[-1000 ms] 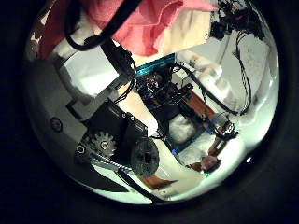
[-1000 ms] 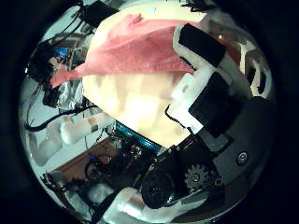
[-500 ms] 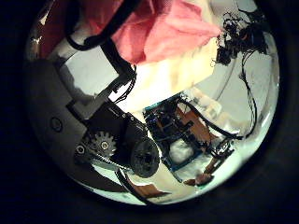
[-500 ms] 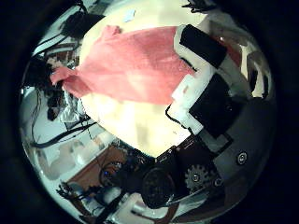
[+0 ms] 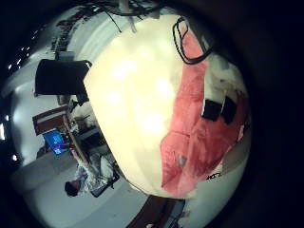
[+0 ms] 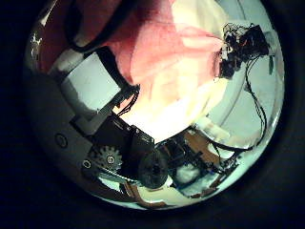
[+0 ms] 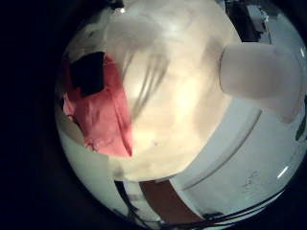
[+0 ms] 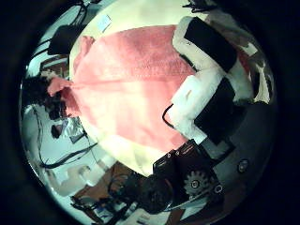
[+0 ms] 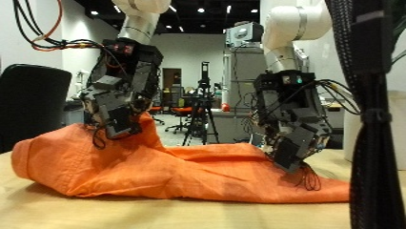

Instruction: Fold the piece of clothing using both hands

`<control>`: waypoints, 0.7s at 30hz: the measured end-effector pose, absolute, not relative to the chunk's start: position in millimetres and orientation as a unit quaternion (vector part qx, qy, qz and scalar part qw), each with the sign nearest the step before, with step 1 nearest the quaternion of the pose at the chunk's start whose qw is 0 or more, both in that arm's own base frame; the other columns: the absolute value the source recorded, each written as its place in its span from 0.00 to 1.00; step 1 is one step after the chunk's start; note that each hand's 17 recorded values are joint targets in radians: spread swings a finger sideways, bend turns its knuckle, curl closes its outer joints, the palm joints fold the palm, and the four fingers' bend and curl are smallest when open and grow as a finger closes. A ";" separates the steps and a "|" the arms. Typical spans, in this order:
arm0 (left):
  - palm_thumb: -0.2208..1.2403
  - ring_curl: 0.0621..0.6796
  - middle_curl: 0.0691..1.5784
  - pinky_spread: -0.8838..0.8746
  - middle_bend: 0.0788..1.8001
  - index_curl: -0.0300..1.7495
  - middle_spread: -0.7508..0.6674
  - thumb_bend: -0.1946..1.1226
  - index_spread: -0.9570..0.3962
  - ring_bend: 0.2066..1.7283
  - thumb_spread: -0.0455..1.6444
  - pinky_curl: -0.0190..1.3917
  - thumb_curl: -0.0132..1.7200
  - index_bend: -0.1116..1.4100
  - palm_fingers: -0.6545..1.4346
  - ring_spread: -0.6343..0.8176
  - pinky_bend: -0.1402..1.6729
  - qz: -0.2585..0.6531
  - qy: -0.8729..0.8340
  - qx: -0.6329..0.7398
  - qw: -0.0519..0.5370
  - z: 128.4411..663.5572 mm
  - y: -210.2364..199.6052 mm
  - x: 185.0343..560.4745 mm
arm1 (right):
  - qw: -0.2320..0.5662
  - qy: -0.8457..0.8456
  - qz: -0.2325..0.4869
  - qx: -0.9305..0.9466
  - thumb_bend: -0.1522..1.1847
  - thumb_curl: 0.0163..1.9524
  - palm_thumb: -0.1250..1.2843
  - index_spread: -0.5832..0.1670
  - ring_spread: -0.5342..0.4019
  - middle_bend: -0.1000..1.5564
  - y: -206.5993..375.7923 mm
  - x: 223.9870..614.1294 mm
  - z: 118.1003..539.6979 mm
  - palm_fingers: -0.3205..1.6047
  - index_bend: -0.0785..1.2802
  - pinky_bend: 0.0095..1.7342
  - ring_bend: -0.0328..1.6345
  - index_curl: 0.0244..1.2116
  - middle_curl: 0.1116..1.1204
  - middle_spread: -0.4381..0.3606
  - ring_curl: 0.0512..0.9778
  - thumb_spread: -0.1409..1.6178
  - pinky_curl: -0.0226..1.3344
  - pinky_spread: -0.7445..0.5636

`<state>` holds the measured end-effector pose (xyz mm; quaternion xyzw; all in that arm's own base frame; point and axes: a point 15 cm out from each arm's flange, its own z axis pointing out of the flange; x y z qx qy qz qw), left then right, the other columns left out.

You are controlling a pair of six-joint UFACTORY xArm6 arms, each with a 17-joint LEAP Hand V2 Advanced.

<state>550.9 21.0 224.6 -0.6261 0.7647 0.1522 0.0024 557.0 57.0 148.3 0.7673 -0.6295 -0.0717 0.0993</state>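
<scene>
Both robot hands, left (image 9: 117, 100) and right (image 9: 290, 122), pinch the orange garment (image 9: 178, 167); it lies along the table, with only a part raised near the left hand.

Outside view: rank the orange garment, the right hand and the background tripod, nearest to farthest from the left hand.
1. The orange garment: drawn up to the left hand, at its fingers.
2. The right hand: across the garment, over its other end.
3. The tripod: back in the room, beyond the table.

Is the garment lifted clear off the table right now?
No, the orange garment lies spread along the table, with only a part raised near the left hand.
</scene>
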 end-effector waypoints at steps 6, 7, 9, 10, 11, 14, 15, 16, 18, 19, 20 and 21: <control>0.60 0.65 0.57 0.27 0.29 0.68 0.26 0.13 0.39 0.56 0.71 0.40 0.34 0.15 0.28 0.28 0.58 0.087 0.753 -0.652 0.000 218.6 5.4 564.6 | 0.045 -0.648 -0.049 0.758 0.11 0.15 0.61 0.32 0.29 0.71 51.3 585.9 151.5 0.48 0.24 0.65 0.86 0.65 0.65 0.35 0.70 0.99 0.69 0.24; 0.58 0.60 0.54 0.33 0.25 0.66 0.32 0.12 0.44 0.52 0.72 0.38 0.33 0.15 0.23 0.34 0.54 0.078 0.751 -0.656 0.004 218.1 4.9 566.4 | 0.031 -0.653 -0.040 0.756 0.11 0.15 0.61 0.31 0.28 0.68 47.6 593.1 158.1 0.45 0.21 0.62 0.85 0.62 0.64 0.34 0.69 0.99 0.67 0.21; 0.57 0.53 0.49 0.41 0.18 0.61 0.41 0.13 0.52 0.48 0.74 0.36 0.32 0.15 0.24 0.43 0.50 0.063 0.744 -0.665 0.016 217.1 7.8 571.3 | 0.001 -0.658 -0.020 0.753 0.11 0.13 0.59 0.30 0.28 0.64 43.3 604.6 181.5 0.43 0.20 0.59 0.83 0.60 0.61 0.32 0.66 0.99 0.64 0.18; 0.55 0.49 0.46 0.46 0.15 0.58 0.47 0.12 0.57 0.45 0.74 0.34 0.31 0.14 0.22 0.48 0.48 0.055 0.740 -0.670 0.024 218.9 11.2 574.7 | -0.004 -0.659 -0.017 0.752 0.11 0.13 0.59 0.29 0.28 0.61 40.9 605.9 187.1 0.39 0.21 0.57 0.81 0.60 0.60 0.33 0.65 0.99 0.63 0.19; 0.53 0.46 0.44 0.51 0.12 0.56 0.52 0.12 0.61 0.43 0.75 0.33 0.30 0.14 0.22 0.53 0.46 0.047 0.736 -0.675 0.033 222.4 14.4 577.9 | -0.008 -0.660 -0.015 0.752 0.11 0.13 0.59 0.29 0.28 0.60 40.1 606.3 191.7 0.36 0.24 0.53 0.78 0.59 0.59 0.34 0.63 0.99 0.62 0.20; 0.49 0.39 0.37 0.64 0.07 0.48 0.65 0.12 0.71 0.36 0.77 0.30 0.27 0.13 0.22 0.64 0.42 0.033 0.723 -0.688 0.050 232.2 25.4 574.7 | -0.017 -0.664 -0.006 0.748 0.11 0.11 0.56 0.28 0.32 0.56 28.5 603.0 211.4 0.27 0.31 0.41 0.70 0.59 0.56 0.38 0.58 0.99 0.59 0.31; 0.48 0.37 0.36 0.67 0.06 0.45 0.68 0.13 0.74 0.34 0.77 0.29 0.26 0.13 0.22 0.67 0.41 0.028 0.720 -0.692 0.055 234.5 28.6 574.4 | -0.021 -0.665 -0.002 0.746 0.11 0.11 0.55 0.28 0.32 0.55 22.4 600.7 219.5 0.26 0.32 0.41 0.70 0.58 0.55 0.39 0.58 0.99 0.58 0.33; 0.47 0.35 0.34 0.70 0.05 0.43 0.71 0.13 0.77 0.33 0.78 0.28 0.25 0.13 0.22 0.69 0.40 0.020 0.713 -0.698 0.064 238.6 33.5 575.3 | -0.023 -0.667 0.001 0.744 0.11 0.10 0.54 0.28 0.35 0.53 15.0 598.2 225.5 0.25 0.33 0.38 0.66 0.57 0.53 0.41 0.54 0.98 0.56 0.39; 0.46 0.32 0.31 0.73 0.05 0.39 0.76 0.13 0.80 0.30 0.78 0.27 0.24 0.13 0.23 0.73 0.39 0.003 0.705 -0.705 0.081 248.1 41.1 577.0 | -0.027 -0.669 0.005 0.743 0.10 0.09 0.51 0.28 0.38 0.50 7.0 596.4 236.7 0.25 0.34 0.36 0.62 0.55 0.50 0.43 0.51 0.98 0.54 0.48; 0.46 0.32 0.30 0.74 0.05 0.38 0.76 0.13 0.80 0.30 0.78 0.27 0.24 0.13 0.23 0.74 0.38 0.000 0.703 -0.706 0.085 251.5 44.2 575.8 | -0.028 -0.669 0.007 0.743 0.10 0.09 0.51 0.28 0.38 0.50 4.9 595.2 241.0 0.25 0.34 0.36 0.62 0.55 0.50 0.43 0.51 0.98 0.54 0.48; 0.45 0.30 0.28 0.76 0.05 0.35 0.79 0.13 0.82 0.29 0.78 0.26 0.23 0.14 0.24 0.76 0.37 -0.003 0.699 -0.709 0.091 257.9 49.9 572.4 | -0.032 -0.667 0.011 0.744 0.11 0.09 0.49 0.28 0.40 0.48 2.2 593.5 250.7 0.25 0.35 0.34 0.60 0.54 0.48 0.45 0.48 0.98 0.52 0.54; 0.45 0.29 0.27 0.77 0.04 0.34 0.80 0.13 0.82 0.28 0.78 0.25 0.23 0.14 0.24 0.77 0.37 -0.004 0.696 -0.712 0.094 261.6 53.5 570.5 | -0.035 -0.664 0.013 0.746 0.11 0.09 0.49 0.28 0.41 0.48 1.0 591.9 256.8 0.25 0.35 0.33 0.60 0.53 0.48 0.45 0.48 0.98 0.52 0.56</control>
